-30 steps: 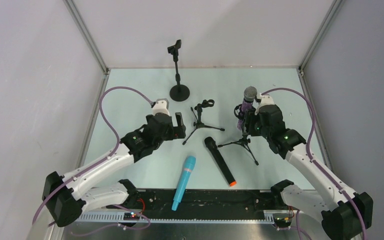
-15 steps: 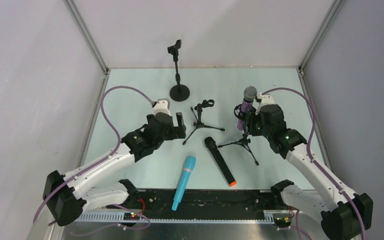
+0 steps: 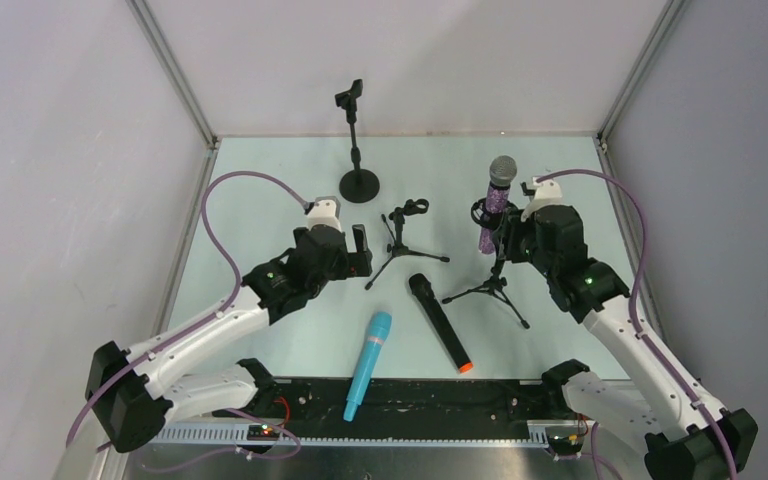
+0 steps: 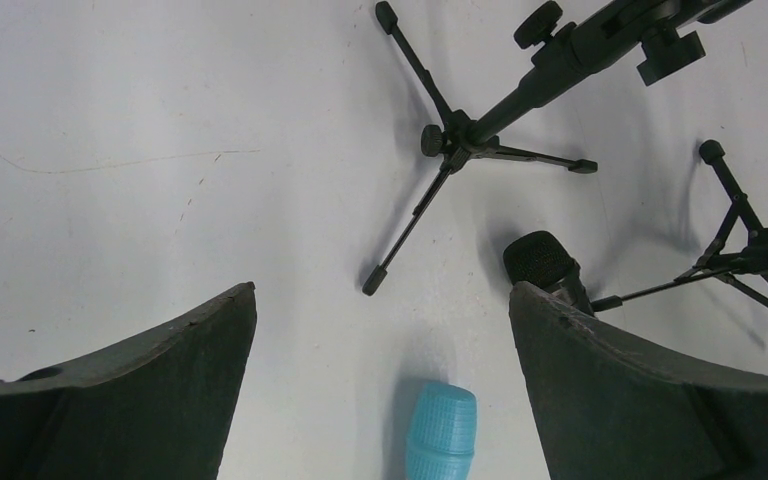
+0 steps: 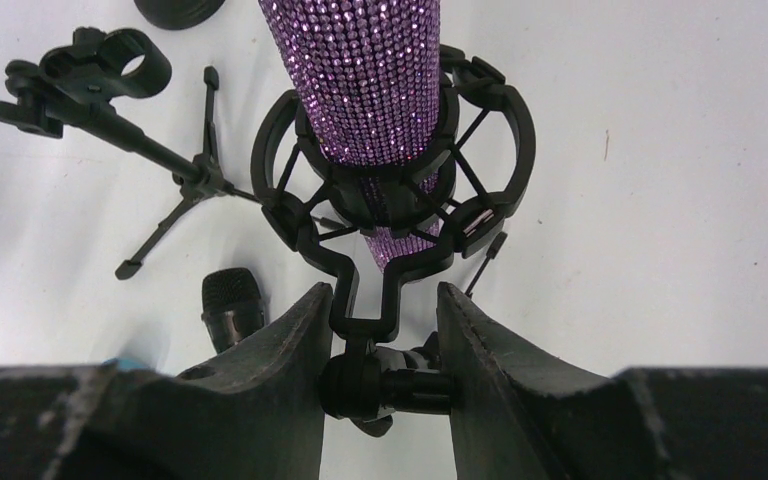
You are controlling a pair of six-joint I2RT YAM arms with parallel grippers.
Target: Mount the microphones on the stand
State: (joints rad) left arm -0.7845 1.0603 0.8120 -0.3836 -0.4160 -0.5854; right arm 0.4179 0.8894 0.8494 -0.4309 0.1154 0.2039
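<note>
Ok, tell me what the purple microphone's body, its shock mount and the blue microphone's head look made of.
Purple microphone: body covered in small rhinestone-like studs glinting in rows; core hidden.
Shock mount: matte black, probably moulded plastic, with thin cross cords.
Blue microphone: head looks like ribbed plastic, dull cyan.

Pale green table (image 3: 440, 165) enclosed by 3 grey walls (image 3: 410, 60).

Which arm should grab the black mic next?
Left. The left gripper is open and free, hovering near the black mic; the right gripper is shut on the purple mic's shock mount.
</note>
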